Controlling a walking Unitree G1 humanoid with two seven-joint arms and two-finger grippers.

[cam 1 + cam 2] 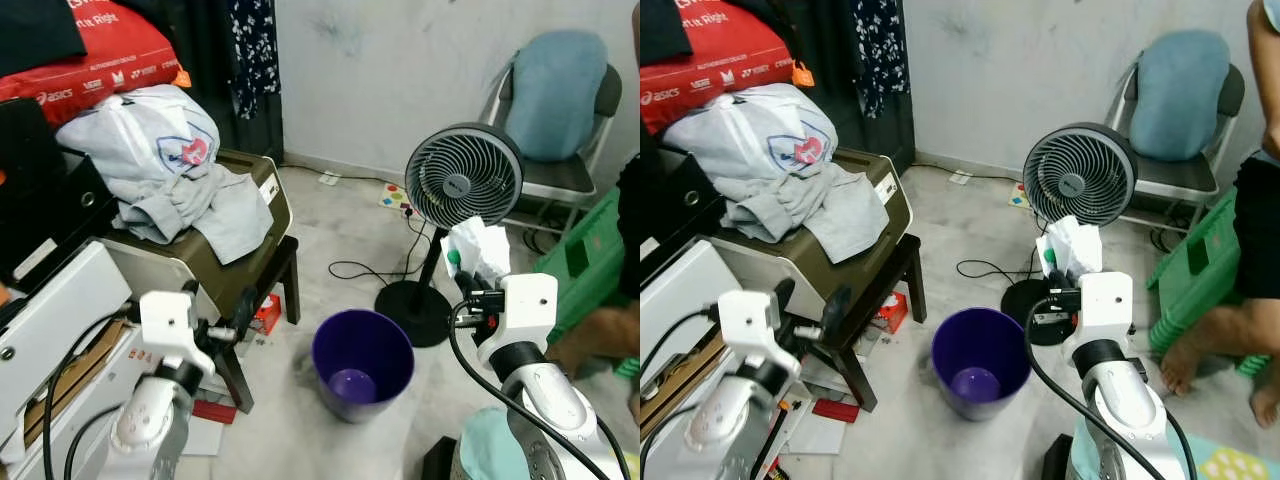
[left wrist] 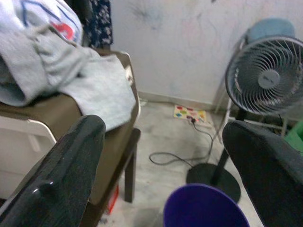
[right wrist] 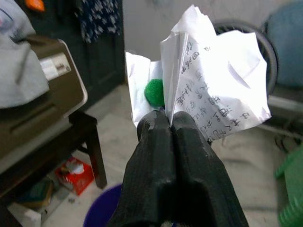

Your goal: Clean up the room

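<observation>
Two grippers are up over the floor: the right gripper has its jaws pinched tight on a crumpled white paper with handwriting and a green blob, maybe a cap, tucked in its folds, held in front of the fan and to the right of the purple bin. The left gripper hangs with jaws spread wide, beside the dark bench carrying a printer draped with grey clothes.
</observation>
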